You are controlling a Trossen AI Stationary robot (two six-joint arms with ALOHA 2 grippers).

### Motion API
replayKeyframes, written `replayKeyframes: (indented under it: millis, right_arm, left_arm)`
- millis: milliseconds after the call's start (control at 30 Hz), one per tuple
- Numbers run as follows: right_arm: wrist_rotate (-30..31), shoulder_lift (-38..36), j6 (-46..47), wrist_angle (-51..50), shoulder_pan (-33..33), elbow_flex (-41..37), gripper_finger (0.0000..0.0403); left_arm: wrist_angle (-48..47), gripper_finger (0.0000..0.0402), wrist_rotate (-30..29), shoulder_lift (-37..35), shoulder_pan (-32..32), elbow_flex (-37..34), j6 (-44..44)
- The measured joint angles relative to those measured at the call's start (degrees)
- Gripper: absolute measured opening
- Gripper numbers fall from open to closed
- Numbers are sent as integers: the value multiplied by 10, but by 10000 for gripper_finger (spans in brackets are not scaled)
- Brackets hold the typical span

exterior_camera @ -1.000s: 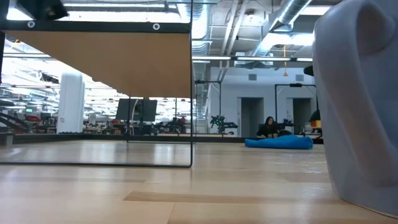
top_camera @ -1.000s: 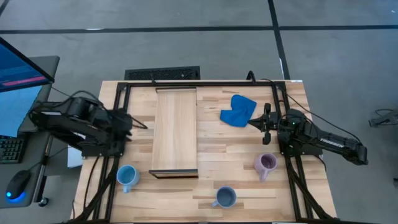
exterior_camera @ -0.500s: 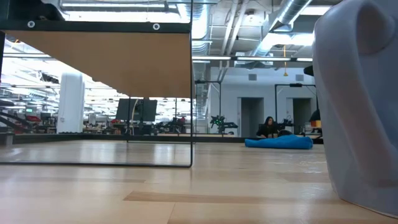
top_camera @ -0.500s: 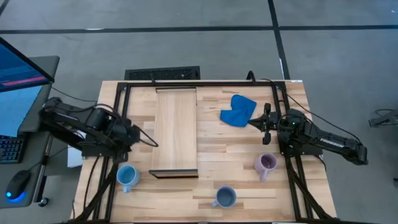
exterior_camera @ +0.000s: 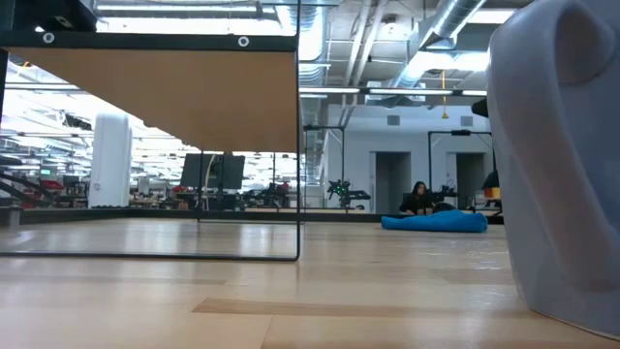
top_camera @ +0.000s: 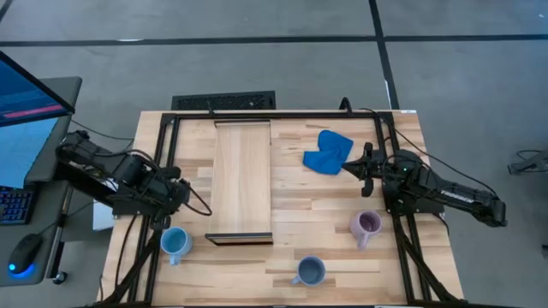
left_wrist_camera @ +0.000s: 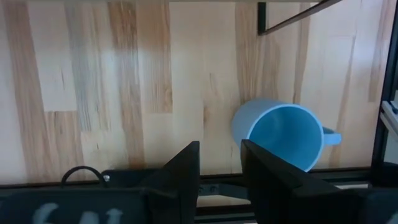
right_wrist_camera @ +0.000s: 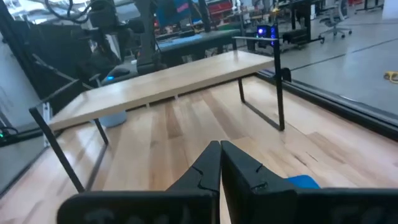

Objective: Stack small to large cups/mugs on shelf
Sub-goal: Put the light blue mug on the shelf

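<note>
Three mugs stand upright on the table: light sky blue [top_camera: 175, 243] near the left front, slate blue [top_camera: 309, 271] at the near edge, lilac [top_camera: 366, 225] to the right. The slate mug [exterior_camera: 562, 165] fills the low view's right side. The light-wood shelf [top_camera: 242, 180] stands on thin dark legs at mid-table. My left gripper [top_camera: 184, 195] is open and hovers above the table just beyond the light blue mug [left_wrist_camera: 283, 134], pointing down. My right gripper [top_camera: 360, 167] is shut and waits beside the blue cloth.
A bright blue cloth [top_camera: 327, 151] lies right of the shelf, near the far edge. Dark frame rails [top_camera: 158, 171] run along both table sides. Bare wood lies between the shelf's near end and the slate mug. A monitor and keyboard sit off the table's left.
My left arm has reached out from the left rail, toward the table's near edge and the light blue mug, and has tipped its gripper down over the table. The mugs, the shelf and my right arm have kept still.
</note>
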Motion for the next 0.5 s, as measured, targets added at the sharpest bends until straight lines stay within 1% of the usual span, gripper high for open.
replayKeyframes:
  millis: [167,400,500]
  right_arm:
    - [0,0,4,1,0,0,33]
    - [0,0,4,1,0,0,33]
    - [0,0,4,1,0,0,33]
  left_arm:
    - [1,107,-1,0,0,0,13]
    - [10,107,0,-6,-1,0,11]
    - [16,107,6,-2,-14,0,11]
